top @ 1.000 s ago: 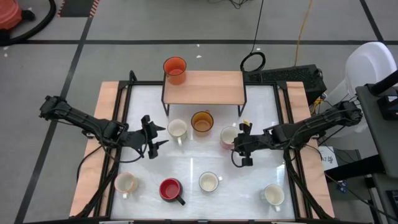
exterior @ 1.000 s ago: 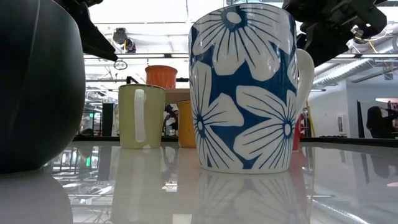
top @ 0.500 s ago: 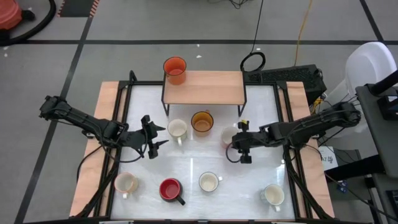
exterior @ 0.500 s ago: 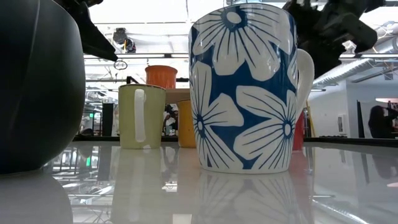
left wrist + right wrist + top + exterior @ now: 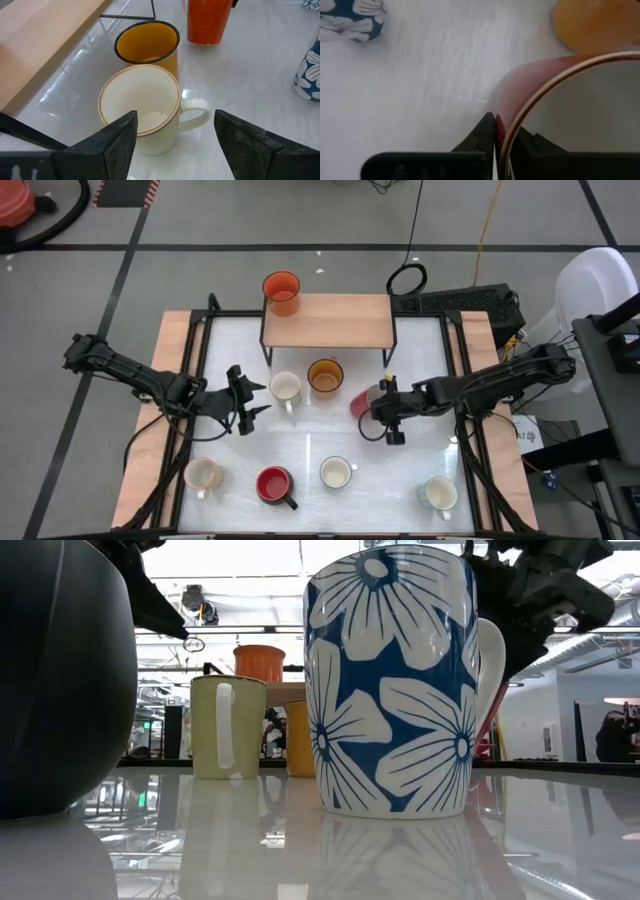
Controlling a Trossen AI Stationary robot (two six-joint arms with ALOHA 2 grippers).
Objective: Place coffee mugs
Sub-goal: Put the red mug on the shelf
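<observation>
While both arms reached over the white table (image 5: 310, 455) in the high view, the right gripper (image 5: 379, 411) sat at about three o'clock from the table's centre, its jaws clamped on the rim of a red-sided mug (image 5: 362, 403) that leaned toward three o'clock. The left gripper (image 5: 253, 402) hung at nine o'clock, jaws apart and empty, just beside a cream mug (image 5: 285, 388); an amber mug (image 5: 324, 375) stood near twelve o'clock, in front of a wooden shelf (image 5: 328, 321) that carried one orange mug (image 5: 281, 291) at its left end. Four more mugs stood along the six o'clock edge: a cream one (image 5: 203, 474), a red one (image 5: 273, 484), a white one (image 5: 335, 472) and another white one (image 5: 438, 494). From the low view, a blue-flowered mug (image 5: 392, 680) filled the centre, with a pale mug (image 5: 228, 726) behind it at nine o'clock and dark gripper parts (image 5: 540, 585) at one o'clock. The left wrist view showed its two fingers (image 5: 116, 141) spread either side of the cream mug, not touching it. The right wrist view showed the fingers (image 5: 485, 134) pinched on the red mug's thin rim. Judging by that narrow hold and the tilt, the lift would go best slowly and straight up, keeping the mug from swinging, and clearing the amber mug before heading to the shelf.
</observation>
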